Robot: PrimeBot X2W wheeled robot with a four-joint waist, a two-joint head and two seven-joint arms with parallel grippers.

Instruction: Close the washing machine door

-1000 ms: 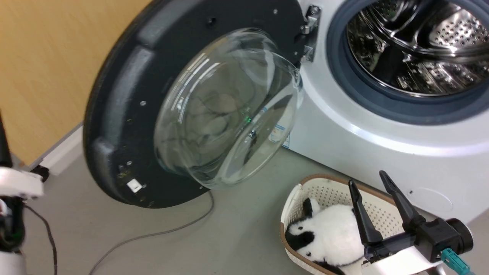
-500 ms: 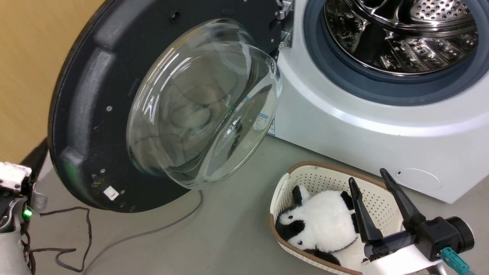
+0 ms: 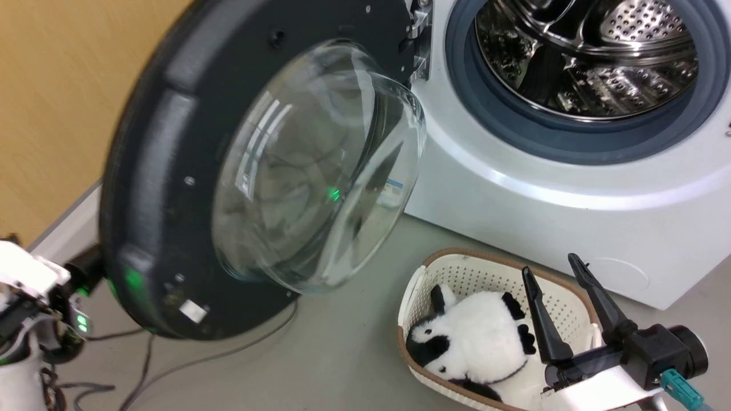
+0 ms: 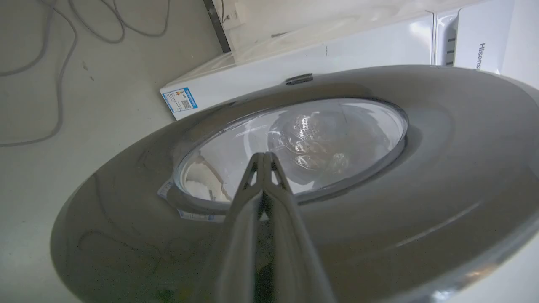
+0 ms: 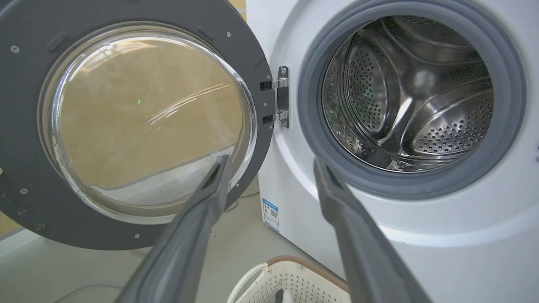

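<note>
Grey floor (image 3: 354, 354), tan wall (image 3: 57, 85) at 9 o'clock in head view. Washing machine (image 3: 571, 188) at 1 o'clock, drum (image 3: 588, 57) exposed. Washing machine door (image 3: 165, 171) stands wide open at 10 o'clock. Left gripper (image 4: 265, 156): fingers pressed together, tips over the door's outer face by the glass rim; contact unclear. Right gripper (image 3: 549, 265) at 5 o'clock, fingers apart, above a white basket (image 3: 474, 255) holding a plush panda (image 3: 480, 337).

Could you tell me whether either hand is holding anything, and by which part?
Nothing: the left hand is shut empty at the washing machine door; the right hand is open.
</note>
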